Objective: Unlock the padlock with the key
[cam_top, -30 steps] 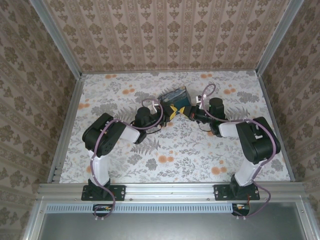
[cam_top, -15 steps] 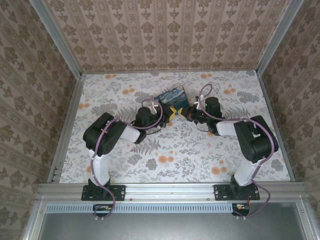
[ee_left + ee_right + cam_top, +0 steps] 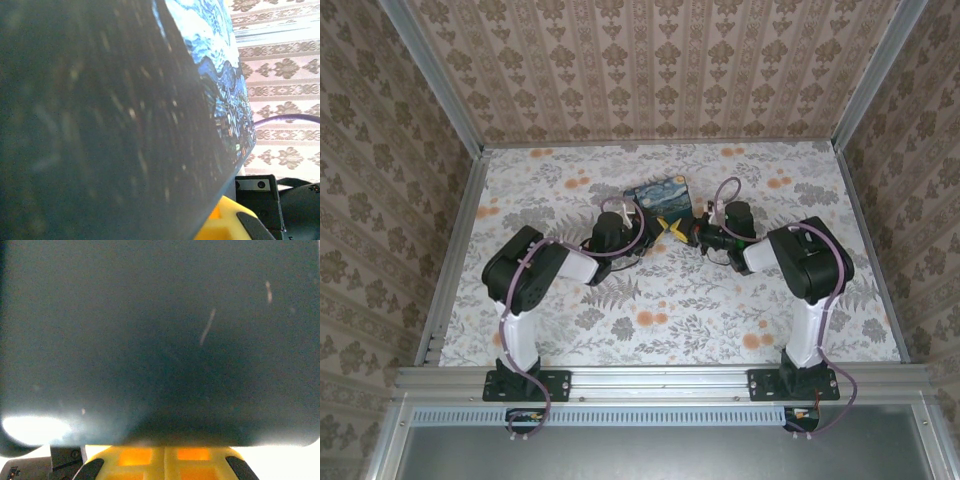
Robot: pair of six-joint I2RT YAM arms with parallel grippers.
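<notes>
The Starry Night printed box sits mid-table, one edge raised, and my left gripper is shut on its near edge. In the left wrist view the box's dark side hides most of the scene, with one yellow finger showing at the lower right. My right gripper is shut, its two yellow fingers pressed together just below the box's dark face. I cannot tell whether it holds anything. The padlock and the key are hidden.
Patterned walls close off the back and both sides of the floral table. The two arms meet nose to nose at the box, cables looping over both wrists. Open table lies in front of them and along the far edge.
The box has tipped so its printed top faces up more. The right arm has swung left, bringing its gripper closer to the box and to the left gripper.
</notes>
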